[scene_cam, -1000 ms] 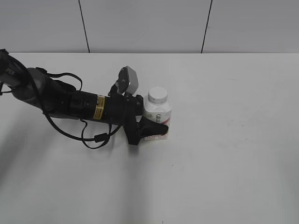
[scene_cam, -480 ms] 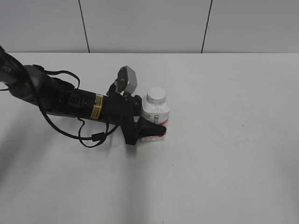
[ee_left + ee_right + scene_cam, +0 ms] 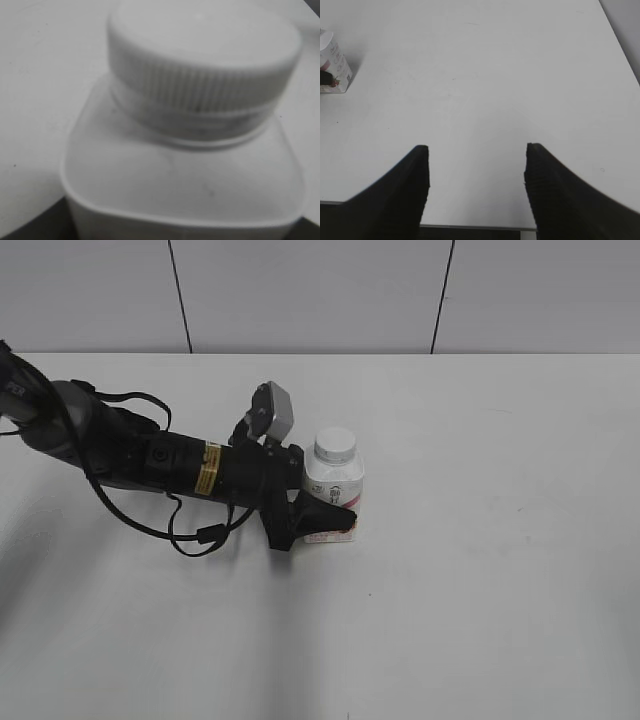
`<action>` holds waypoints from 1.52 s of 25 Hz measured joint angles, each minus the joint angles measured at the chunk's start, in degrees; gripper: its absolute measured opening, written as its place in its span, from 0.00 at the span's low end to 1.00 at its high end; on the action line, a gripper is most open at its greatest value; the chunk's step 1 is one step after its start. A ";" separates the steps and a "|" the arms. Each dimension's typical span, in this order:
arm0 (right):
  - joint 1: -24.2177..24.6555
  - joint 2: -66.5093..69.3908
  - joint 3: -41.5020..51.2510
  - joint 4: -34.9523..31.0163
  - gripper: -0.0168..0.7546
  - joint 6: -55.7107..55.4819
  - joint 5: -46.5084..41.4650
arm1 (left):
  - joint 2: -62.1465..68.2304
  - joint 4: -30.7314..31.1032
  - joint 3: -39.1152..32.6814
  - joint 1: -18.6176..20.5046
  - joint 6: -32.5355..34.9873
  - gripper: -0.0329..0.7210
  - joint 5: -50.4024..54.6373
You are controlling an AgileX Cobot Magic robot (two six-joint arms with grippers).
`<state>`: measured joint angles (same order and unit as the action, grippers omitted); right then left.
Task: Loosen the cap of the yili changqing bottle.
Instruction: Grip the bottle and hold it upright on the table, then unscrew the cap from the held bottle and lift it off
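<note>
The yili changqing bottle (image 3: 336, 483) stands upright on the white table, white with a pink-red label. Its white ribbed cap (image 3: 335, 445) sits on the neck. My left gripper (image 3: 334, 520) reaches in from the left and is shut on the bottle's lower body, one black finger across its front. The left wrist view is filled by the cap (image 3: 205, 55) and the bottle's shoulders (image 3: 185, 175), close and blurred. My right gripper (image 3: 476, 150) is open and empty over bare table, far from the bottle (image 3: 334, 65), which shows at that view's left edge. The right arm is outside the exterior view.
The white table (image 3: 480, 540) stretches to the right of the bottle and in front of it. A grey panelled wall (image 3: 310, 295) stands behind the table. The left arm's cables (image 3: 190, 535) hang near the table. The table's near edge (image 3: 470, 226) shows under my right gripper.
The left gripper and the bottle have shifted slightly to the left since a second ago. In the last half second almost nothing has moved.
</note>
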<state>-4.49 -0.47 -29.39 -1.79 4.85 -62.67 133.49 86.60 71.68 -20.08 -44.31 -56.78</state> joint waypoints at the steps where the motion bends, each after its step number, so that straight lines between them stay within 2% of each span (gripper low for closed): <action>1: 0.00 0.00 0.00 0.00 0.65 0.00 0.00 | 0.00 0.00 0.00 0.00 0.00 0.61 0.00; 16: 0.00 1.64 -0.66 0.06 0.65 -1.45 0.11 | 0.05 -0.05 0.00 0.00 0.35 0.61 -0.11; 21: 0.00 16.23 -4.37 -4.54 0.65 -3.24 0.16 | 0.05 0.00 0.00 0.00 3.55 0.61 -0.30; 29: 0.00 44.67 -17.39 -14.32 0.65 -5.69 -0.46 | 0.05 0.07 0.00 0.00 4.09 0.61 -0.41; 35: -0.08 60.19 -26.50 -17.76 0.65 -7.31 -2.64 | 0.11 0.07 0.00 0.00 4.22 0.61 -0.61; 38: -1.81 67.15 -31.03 -18.72 0.65 -9.01 -3.15 | 0.11 0.01 0.00 0.00 4.27 0.61 -0.61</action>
<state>-6.30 66.68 -60.42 -20.51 -4.17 -65.81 133.60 86.61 71.68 -20.08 -40.03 -57.39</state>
